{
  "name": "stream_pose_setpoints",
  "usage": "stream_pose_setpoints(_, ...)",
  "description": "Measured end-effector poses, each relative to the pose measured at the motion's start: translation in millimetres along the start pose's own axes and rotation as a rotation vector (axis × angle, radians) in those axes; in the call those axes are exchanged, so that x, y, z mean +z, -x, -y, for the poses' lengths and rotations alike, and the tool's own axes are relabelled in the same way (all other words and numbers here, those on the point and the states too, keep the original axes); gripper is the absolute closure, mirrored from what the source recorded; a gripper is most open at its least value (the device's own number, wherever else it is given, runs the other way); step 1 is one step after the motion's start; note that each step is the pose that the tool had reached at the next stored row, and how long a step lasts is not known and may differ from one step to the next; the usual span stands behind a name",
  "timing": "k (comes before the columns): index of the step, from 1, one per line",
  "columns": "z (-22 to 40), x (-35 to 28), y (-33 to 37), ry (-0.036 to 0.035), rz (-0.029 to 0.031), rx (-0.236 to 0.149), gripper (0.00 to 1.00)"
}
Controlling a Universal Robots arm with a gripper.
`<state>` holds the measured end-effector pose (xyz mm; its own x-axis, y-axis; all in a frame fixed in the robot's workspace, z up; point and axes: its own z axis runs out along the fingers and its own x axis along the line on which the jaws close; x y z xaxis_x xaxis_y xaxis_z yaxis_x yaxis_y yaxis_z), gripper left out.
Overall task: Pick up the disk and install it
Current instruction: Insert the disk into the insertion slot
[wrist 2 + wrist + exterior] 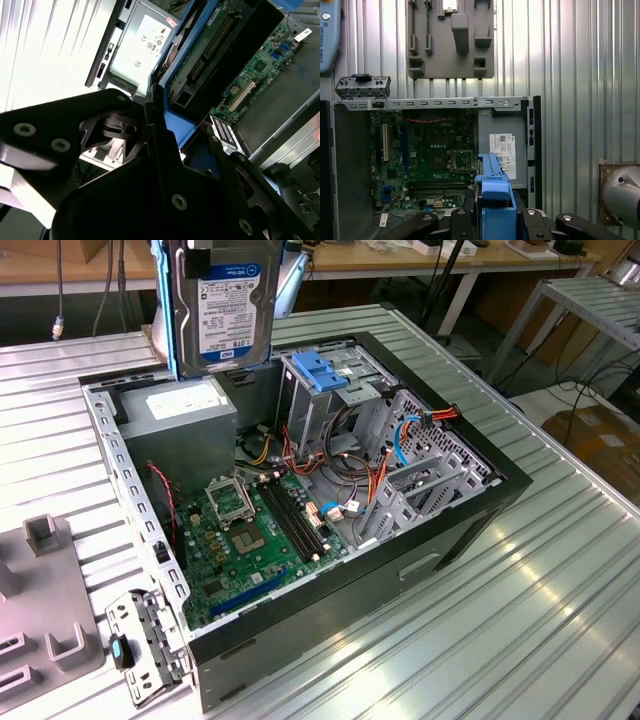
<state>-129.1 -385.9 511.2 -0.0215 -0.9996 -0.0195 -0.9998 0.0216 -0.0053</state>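
My gripper [492, 220] gripped the disk [222, 305] by its blue rails [494, 197]. I held it on edge above the case [480, 510], near the power supply [190, 420].

- I see the disk [222, 310] hanging upright, label towards the camera — over the grey power-supply box [185, 425].
- The open computer case [470, 515] lies on the ribbed metal table [520, 620] — motherboard [250, 540] exposed.

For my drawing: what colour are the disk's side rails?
Blue, on the disk; best in the first wrist view.
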Motion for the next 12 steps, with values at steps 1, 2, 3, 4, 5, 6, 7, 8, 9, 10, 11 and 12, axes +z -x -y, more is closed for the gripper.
stream_pose_setpoints(1,0.0,0.0,0.0,-0.0003,-0.0003,0.000,0.63)
stream_pose_setpoints(2,0.0,0.0,0.0,-0.0004,-0.0006,0.000,0.63)
stream_pose_setpoints(3,0.0,0.0,0.0,-0.0008,-0.0011,0.000,0.63)
stream_pose_setpoints(4,0.0,0.0,0.0,-0.0010,-0.0015,0.000,0.63)
stream_pose_setpoints(5,0.0,0.0,0.0,-0.0012,-0.0019,0.000,0.63)
stream_pose_setpoints(6,0.0,0.0,0.0,-0.0012,-0.0020,0.000,0.63)
stream_pose_setpoints(7,0.0,0.0,-0.1,-0.0012,-0.0020,0.000,0.63)
stream_pose_setpoints(8,0.0,0.0,-0.5,-0.0013,-0.0019,0.000,0.63)
stream_pose_setpoints(9,0.0,0.0,-0.8,-0.0013,-0.0019,0.000,0.63)
stream_pose_setpoints(10,0.0,0.0,-1.1,-0.0013,-0.0019,0.000,0.63)
stream_pose_setpoints(11,0.0,0.0,-1.5,-0.0013,-0.0020,0.000,0.63)
stream_pose_setpoints(12,0.1,-0.1,-1.9,-0.0012,-0.0020,0.000,0.63)
